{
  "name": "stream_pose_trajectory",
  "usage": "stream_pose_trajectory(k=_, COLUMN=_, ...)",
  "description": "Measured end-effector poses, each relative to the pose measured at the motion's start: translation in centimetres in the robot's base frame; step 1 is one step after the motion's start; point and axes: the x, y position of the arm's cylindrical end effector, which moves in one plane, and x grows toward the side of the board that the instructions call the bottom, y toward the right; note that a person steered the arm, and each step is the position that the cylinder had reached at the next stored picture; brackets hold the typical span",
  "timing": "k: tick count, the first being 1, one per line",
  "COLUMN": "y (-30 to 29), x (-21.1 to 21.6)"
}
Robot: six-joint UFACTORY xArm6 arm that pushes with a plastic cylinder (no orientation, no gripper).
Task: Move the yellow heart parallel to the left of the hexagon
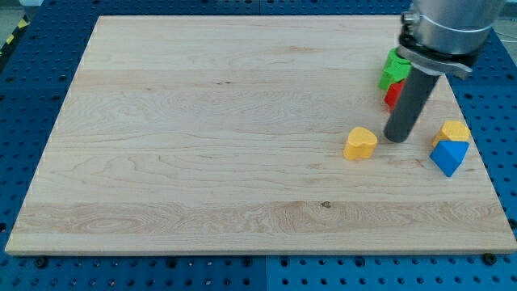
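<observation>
My tip (pixel 397 139) down on wooden board (pixel 202 121), just right of yellow heart (pixel 360 143), small gap between. No pincer on this rig, only bare rod. Heart sits right of centre. Green block (pixel 393 68) and red block (pixel 393 94) half hidden behind rod. Yellow block (pixel 456 130) touching blue block (pixel 449 156) at view's right.

The arm entered from the view's top right, its grey wrist housing cropped by the frame edge. The straight dark rod hung upright, my tip (pixel 397 139) resting low.
</observation>
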Motion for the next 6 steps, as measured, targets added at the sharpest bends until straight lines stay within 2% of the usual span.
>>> stream_pose_trajectory(k=1, y=-0.4, x=3.2)
stream_pose_trajectory(k=2, y=-3.9, x=3.3)
stream_pose_trajectory(k=3, y=-8.4, x=0.1)
stream_pose_trajectory(k=4, y=-9.2, x=-0.4)
stream_pose_trajectory(k=5, y=-6.5, x=4.5)
stream_pose_trajectory(k=6, y=-2.0, x=6.9)
